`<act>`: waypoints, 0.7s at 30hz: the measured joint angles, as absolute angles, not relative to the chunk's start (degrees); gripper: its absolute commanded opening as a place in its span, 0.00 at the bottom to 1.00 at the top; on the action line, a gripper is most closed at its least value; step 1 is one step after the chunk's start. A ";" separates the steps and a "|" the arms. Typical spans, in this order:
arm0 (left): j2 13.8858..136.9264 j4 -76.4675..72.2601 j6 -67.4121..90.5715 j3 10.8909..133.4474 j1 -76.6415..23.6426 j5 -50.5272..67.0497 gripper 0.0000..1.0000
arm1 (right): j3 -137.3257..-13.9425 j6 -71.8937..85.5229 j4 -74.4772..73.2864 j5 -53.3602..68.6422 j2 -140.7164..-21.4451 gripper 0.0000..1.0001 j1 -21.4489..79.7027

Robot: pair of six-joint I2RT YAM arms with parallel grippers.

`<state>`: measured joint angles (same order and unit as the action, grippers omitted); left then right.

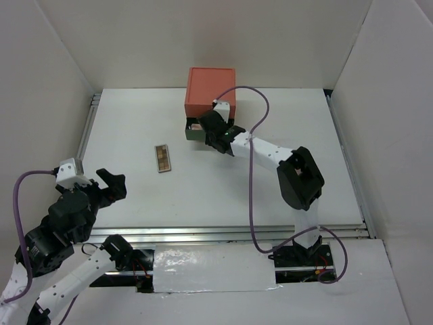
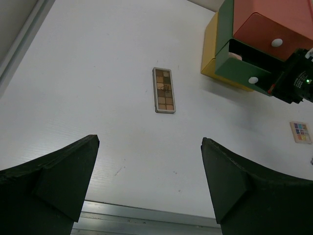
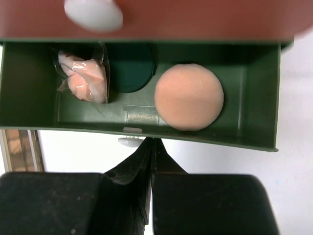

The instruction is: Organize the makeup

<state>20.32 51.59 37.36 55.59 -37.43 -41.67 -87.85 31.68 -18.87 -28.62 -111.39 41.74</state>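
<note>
- The left gripper (image 2: 150, 147) hangs wide open, with nothing between its jaws.
- Dead ahead of it, well apart on the table (image 2: 98, 73), lies the brown palette (image 2: 164, 90). Its long axis points straight away, so the jaws would likely close across its narrow sides.
- The right gripper (image 3: 151, 147) is pinched shut and empty, its tip just beside the white knob (image 3: 129, 142) of the open green drawer (image 3: 220, 138).
- Just beyond that tip, inside the drawer: a peach puff (image 3: 189, 96) and a dark compact (image 3: 129, 68).

We are seeing a matt, velvety peach puff (image 3: 189, 96), glossy crinkled plastic wrap (image 3: 99, 73) and a smooth plastic drawer (image 3: 254, 93).
</note>
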 measured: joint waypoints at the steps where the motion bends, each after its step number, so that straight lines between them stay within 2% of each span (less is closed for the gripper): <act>1: 20.32 51.51 37.32 55.59 -37.43 -41.67 0.99 | -89.17 31.42 -19.05 -29.26 -112.42 0.00 41.71; 5: 20.32 51.37 37.19 55.59 -37.43 -41.65 0.99 | -93.86 30.17 -19.27 -30.50 -116.44 0.00 41.17; 21: 20.36 50.43 35.99 55.59 -37.43 -40.75 0.99 | -96.86 22.50 -17.91 -30.30 -119.44 0.00 35.16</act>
